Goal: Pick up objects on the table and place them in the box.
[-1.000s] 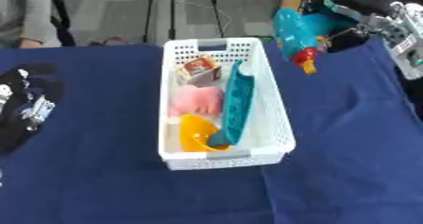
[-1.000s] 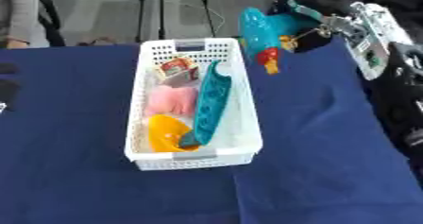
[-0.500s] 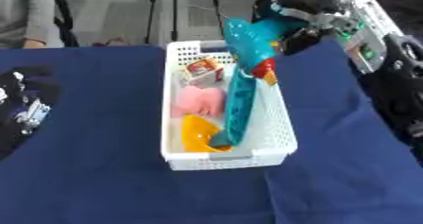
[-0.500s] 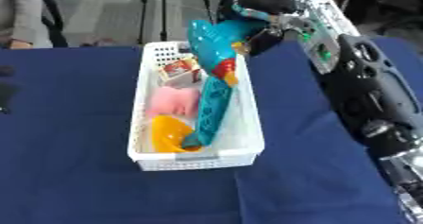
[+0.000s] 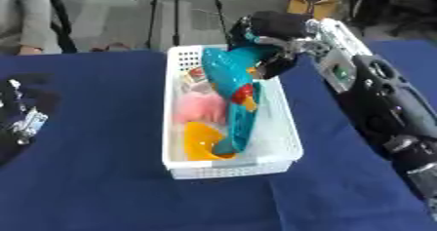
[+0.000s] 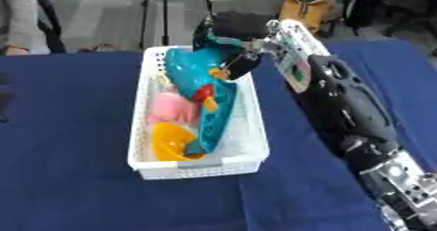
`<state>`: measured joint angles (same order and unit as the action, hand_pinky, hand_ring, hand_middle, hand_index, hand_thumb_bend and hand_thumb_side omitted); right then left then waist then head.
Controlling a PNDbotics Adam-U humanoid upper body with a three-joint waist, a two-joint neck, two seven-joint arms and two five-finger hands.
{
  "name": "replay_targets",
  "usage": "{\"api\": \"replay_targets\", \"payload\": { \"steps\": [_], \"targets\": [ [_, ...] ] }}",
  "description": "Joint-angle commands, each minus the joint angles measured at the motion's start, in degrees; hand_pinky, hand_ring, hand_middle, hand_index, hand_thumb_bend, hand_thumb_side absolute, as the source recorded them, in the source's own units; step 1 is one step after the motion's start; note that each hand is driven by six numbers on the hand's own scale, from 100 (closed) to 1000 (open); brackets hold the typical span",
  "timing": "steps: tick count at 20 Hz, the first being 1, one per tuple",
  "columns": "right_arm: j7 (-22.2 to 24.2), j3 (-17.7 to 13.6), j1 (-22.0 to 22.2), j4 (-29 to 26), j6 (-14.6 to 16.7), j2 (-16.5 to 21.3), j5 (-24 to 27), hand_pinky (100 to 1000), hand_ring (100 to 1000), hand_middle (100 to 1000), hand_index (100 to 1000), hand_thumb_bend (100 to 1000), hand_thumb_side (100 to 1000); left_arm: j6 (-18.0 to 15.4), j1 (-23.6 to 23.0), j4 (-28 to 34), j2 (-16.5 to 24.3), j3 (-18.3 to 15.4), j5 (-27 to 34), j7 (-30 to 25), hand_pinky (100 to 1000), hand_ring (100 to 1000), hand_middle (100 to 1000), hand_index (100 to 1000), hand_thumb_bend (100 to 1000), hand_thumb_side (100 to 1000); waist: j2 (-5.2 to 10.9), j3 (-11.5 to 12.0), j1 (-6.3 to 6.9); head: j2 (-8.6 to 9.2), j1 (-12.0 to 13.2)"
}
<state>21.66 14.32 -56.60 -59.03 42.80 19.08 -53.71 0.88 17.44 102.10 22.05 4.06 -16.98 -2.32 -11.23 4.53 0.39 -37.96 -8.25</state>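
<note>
The right hand point(image 5: 271, 30) hangs over the far end of the white basket point(image 5: 282, 147), its fingers point(image 5: 277, 67) curled around a teal toy point(image 5: 228, 71) with red and orange parts. The toy hangs head-down just above the basket's contents. Four things lie inside: one long teal piece point(image 5: 241, 127) along the right side, one pink lump point(image 5: 202, 109), one yellow piece point(image 5: 201, 141) at the near end, and one small red-and-white packet point(image 5: 195, 75) at the far end, partly hidden by the held toy. The basket stands on the blue worktop point(image 5: 94, 176). The left hand point(image 5: 21, 115) is held still above the worktop at the left edge; whether its fingers are closed I cannot tell.
</note>
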Motion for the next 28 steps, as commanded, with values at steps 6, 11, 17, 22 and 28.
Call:
{"api": "replay_targets", "payload": {
  "steps": [6, 11, 17, 22, 28],
  "targets": [
    [0.9, -1.6, -0.6, 4.5, 3.5, -2.4, -8.7, 657, 749, 790, 820, 308, 360, -0.1, 0.9, 1.2, 0.3, 0.0, 0.4, -0.3, 482, 694, 757, 830, 551, 850, 0.86, 0.3, 0.36, 0.79, -0.6],
    [-0.4, -2.1, -0.5, 6.1, 3.4, -2.5, -11.4, 718, 795, 835, 865, 423, 463, -0.1, 0.9, 1.2, 0.3, 0.0, 0.4, -0.3, 481, 694, 757, 830, 552, 850, 0.87, 0.3, 0.27, 0.84, -0.6],
    [0.3, -2.7, -0.3, 6.8, 3.7, -2.6, -11.6, 827, 890, 915, 932, 610, 552, -0.1, 0.8, 1.1, 0.3, 0.0, 0.4, -0.3, 481, 695, 757, 830, 551, 849, 0.98, 0.3, 0.27, 0.84, -0.9],
    [2.3, -2.9, -0.4, 6.8, 3.5, -2.5, -11.6, 844, 906, 927, 947, 649, 567, -0.1, 0.9, 1.2, 0.3, 0.0, 0.4, -0.4, 481, 695, 757, 830, 551, 849, 1.07, 0.3, 0.27, 0.85, -1.0],
    [8.4, -2.6, -0.6, 8.0, 5.5, -2.5, -9.5, 866, 914, 919, 952, 664, 554, -0.1, 0.8, 1.2, 0.2, 0.0, 0.4, -0.4, 480, 695, 757, 831, 551, 850, 1.14, 0.4, 0.14, 0.86, -1.3]
  ]
}}
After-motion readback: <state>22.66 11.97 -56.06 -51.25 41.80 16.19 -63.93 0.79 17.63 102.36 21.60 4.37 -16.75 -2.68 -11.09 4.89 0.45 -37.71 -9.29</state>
